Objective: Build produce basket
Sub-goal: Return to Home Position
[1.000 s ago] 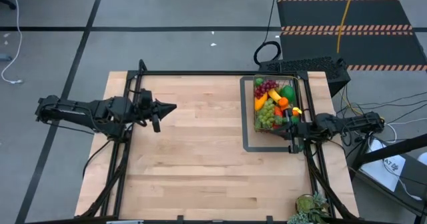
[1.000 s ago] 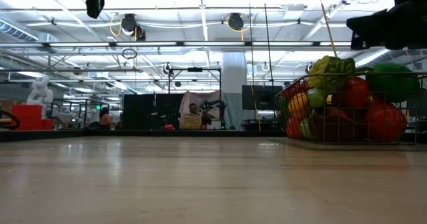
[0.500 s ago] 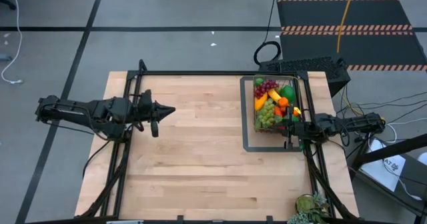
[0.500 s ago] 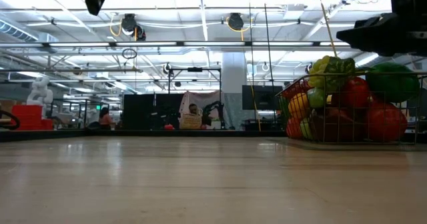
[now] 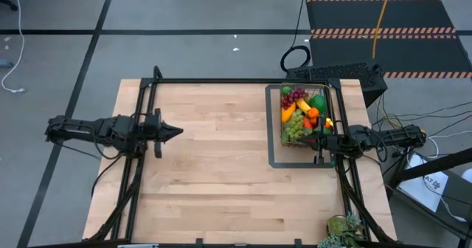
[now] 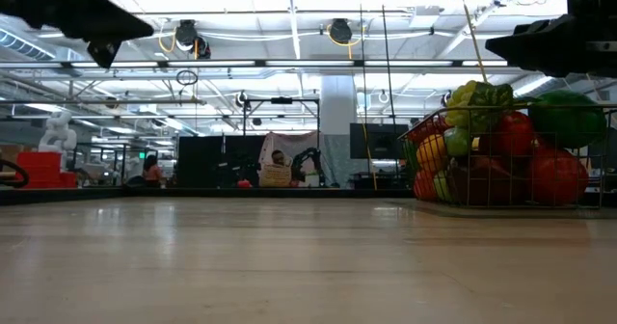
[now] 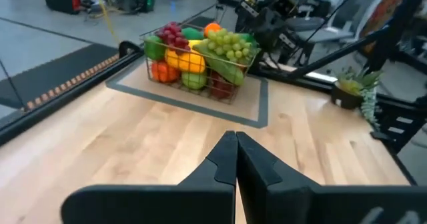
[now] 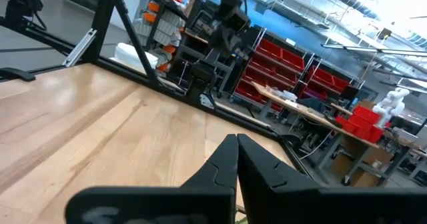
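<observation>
Basket (image 5: 282,143) at two o'clock: likely light, stiff wire, produce (image 5: 299,119) heaped loose; rim grip best. Left end effector (image 5: 175,131) at nine, right end effector (image 8: 236,141) at three, both pinched together.

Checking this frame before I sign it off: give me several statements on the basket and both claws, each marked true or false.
1. The basket is full of produce. True.
2. The left claw holds a banana. False: it is shut and empty.
3. The basket stands inside the flat dark tray frame. True.
4. Loose fruit lies mid-table. False: none shows outside the basket.
5. The right claw is wide open. False: it is shut.
</observation>
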Action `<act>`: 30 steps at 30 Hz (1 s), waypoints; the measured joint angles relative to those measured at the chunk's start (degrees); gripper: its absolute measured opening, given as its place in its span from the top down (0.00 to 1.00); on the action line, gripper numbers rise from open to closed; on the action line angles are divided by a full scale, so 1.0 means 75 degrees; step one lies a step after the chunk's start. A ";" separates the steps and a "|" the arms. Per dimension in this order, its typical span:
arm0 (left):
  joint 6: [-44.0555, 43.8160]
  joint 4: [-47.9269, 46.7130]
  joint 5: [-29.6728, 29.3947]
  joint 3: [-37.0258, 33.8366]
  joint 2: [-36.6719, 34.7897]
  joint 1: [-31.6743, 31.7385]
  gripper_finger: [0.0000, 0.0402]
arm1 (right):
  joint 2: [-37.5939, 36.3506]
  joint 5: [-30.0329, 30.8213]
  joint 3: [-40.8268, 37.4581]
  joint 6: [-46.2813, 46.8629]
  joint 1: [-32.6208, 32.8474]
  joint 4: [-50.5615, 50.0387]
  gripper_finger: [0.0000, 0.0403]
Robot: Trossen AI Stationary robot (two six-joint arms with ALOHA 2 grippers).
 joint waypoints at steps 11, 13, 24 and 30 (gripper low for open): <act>0.0762 0.0375 0.0675 -0.1257 -0.1693 0.0000 1.00 | 0.0000 -0.0014 -0.0003 -0.0002 0.0000 0.0014 1.00; 0.0964 0.0380 0.0731 -0.1354 -0.1848 0.0000 1.00 | 0.0000 -0.0017 -0.0003 -0.0003 0.0000 0.0014 1.00; 0.1796 0.1534 0.1467 -0.2354 -0.2532 0.0017 1.00 | 0.0000 -0.0017 -0.0003 -0.0003 0.0000 0.0014 1.00; 0.1712 0.2259 0.1758 -0.2892 -0.2509 0.0150 1.00 | 0.0002 -0.0020 -0.0003 -0.0003 0.0000 0.0017 1.00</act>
